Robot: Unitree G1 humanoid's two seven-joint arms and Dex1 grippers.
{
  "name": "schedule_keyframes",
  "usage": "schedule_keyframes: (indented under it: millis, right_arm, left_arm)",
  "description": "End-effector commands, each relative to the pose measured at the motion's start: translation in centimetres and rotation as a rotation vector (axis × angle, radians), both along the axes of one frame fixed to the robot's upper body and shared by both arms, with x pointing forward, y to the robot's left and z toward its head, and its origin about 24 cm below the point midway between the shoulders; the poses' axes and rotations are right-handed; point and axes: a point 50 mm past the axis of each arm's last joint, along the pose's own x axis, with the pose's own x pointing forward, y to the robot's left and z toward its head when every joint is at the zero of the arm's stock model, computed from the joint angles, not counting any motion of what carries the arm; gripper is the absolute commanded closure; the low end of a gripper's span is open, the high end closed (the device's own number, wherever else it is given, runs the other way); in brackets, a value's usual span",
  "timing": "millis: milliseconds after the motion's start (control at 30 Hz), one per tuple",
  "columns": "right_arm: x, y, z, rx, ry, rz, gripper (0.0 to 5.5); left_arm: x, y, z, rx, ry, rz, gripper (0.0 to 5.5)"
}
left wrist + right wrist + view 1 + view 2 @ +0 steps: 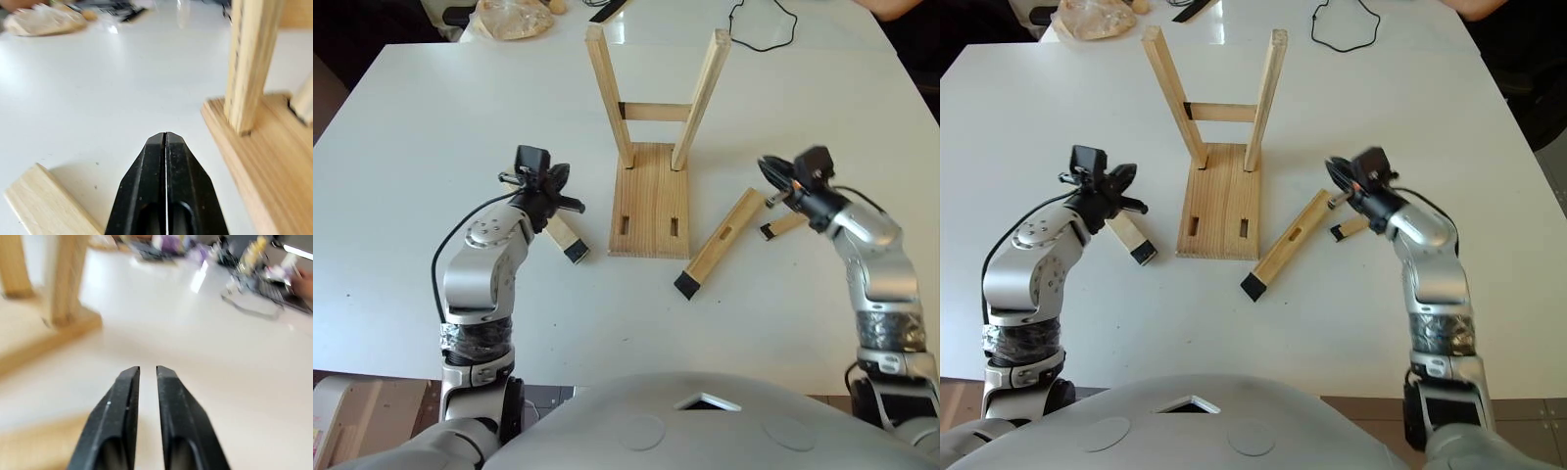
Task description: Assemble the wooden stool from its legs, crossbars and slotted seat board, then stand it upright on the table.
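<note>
Wooden seat board (649,196) flat | two legs (607,88) slotted upright | left gripper (166,138) closed

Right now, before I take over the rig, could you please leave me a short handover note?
Left gripper: shut, empty, by a loose leg left of the seat board.
Right gripper: slightly open, empty, near the short loose crossbar.
Done: two legs joined by a crossbar stand in the board's far slots.
Left: fit that leg, the second loose leg lying right of the board, and the short piece, using the empty near slots; then stand the stool upright.
</note>
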Motion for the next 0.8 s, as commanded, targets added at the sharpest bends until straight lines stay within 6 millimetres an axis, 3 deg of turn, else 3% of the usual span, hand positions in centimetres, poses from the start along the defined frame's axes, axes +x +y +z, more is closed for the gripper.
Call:
schedule_keyframes:
  millis: [33,233,400,633,800]
  right_arm:
    - [-3.3,1.1,-0.1,-0.016,-0.041,0.003,4.28]
    - [-4.9,1.0,-0.3,-0.019,-0.018,0.016,3.45]
    - [-5.7,1.0,-2.1,-0.113,0.025,0.013,2.81]
    - [-4.7,-0.3,-3.4,-0.292,-0.039,-0.007,2.77]
    - [-5.9,-2.1,-4.1,-0.316,-0.009,-0.026,2.77]
  left_arm:
    - [-0.7,-0.3,0.4,-0.059,-0.028,0.054,5.5]
    - [-1.2,-0.4,0.2,-0.06,-0.021,0.062,5.5]
    - [-1.2,-0.7,-0.2,-0.058,-0.01,0.048,5.5]
    - [-1.1,-0.6,-1.5,-0.053,0.026,0.045,5.5]
    - [-2.0,-0.6,-2.2,-0.058,0.047,0.053,5.5]
